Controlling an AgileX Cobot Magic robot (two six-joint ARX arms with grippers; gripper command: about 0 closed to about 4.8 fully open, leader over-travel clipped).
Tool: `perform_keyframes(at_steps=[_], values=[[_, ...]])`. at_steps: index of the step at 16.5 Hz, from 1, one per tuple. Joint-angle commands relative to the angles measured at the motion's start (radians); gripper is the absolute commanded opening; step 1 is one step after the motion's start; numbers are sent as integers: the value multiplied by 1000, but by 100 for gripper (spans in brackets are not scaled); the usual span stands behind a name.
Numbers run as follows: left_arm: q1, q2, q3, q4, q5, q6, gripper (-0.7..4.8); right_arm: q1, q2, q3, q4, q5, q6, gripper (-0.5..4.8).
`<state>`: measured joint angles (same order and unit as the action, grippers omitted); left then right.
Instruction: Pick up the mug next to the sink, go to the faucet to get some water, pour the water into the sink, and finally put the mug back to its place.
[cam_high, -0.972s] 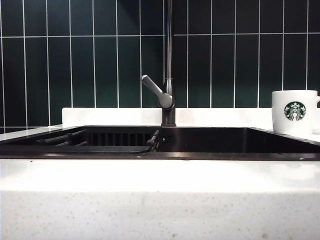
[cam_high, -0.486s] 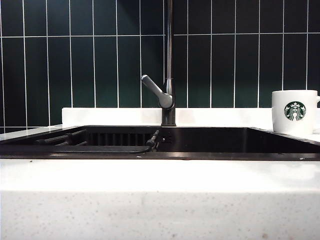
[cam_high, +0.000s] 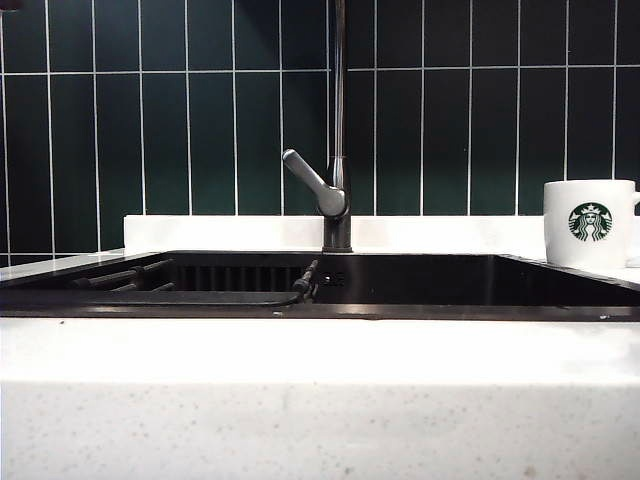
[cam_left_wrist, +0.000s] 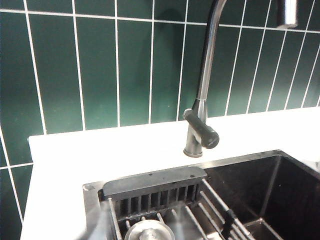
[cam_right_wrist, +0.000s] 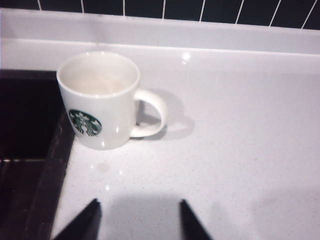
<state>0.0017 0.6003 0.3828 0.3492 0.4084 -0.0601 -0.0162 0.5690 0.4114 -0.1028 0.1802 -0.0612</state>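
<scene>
Reaching is what I'm setting up for, and my right gripper (cam_right_wrist: 137, 220) is the one facing the white ceramic cylindrical mug with the round green-and-white siren logo (cam_right_wrist: 102, 102). In the right wrist view I'm seeing only the two dark fingertips (cam_right_wrist: 82, 220) at the frame edge, standing apart with bare counter between them, so I'm calling that gripper released and holding nothing. The mug is standing upright on the white speckled stone countertop (cam_right_wrist: 240, 140), straight ahead of those tips and well apart from them, touching nothing of mine. Its long axis is running vertical, mouth up, and it looks empty. Its handle is pointing away from the wide black rectangular recessed sink (cam_right_wrist: 25, 125), while the mug body is sitting just beside the sink's rim, logo side toward the basin corner.

From the exterior view the mug (cam_high: 590, 225) is at the far right of the counter, so I'm judging my right arm the nearer one; only a small dark edge of my left arm is showing there.

My left gripper is appearing only as faint, blurred fingertips at the bottom of the left wrist view, so I can't tell its state from the pictures. That camera is looking at the tall slim dark-grey metal faucet with the angled lever (cam_left_wrist: 200, 125) behind the sink (cam_left_wrist: 280, 185), and a dark slatted drain rack (cam_left_wrist: 155, 192) in the basin.

Next move, as I'm judging it: advancing the right gripper forward and closing around the mug body or handle.
</scene>
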Motion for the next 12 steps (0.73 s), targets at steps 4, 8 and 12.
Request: perform_keyframes(at_steps=[4,8,12], values=[[-2,180,32,74,23,0,158,-2,43,-78,238,2,3,234],[-16,318,67,172,29,0,157,-3,117,-76,310,5,9,235],[-79,488,172,191,61,65,157,-5,378,-76,531,50,9,236]])
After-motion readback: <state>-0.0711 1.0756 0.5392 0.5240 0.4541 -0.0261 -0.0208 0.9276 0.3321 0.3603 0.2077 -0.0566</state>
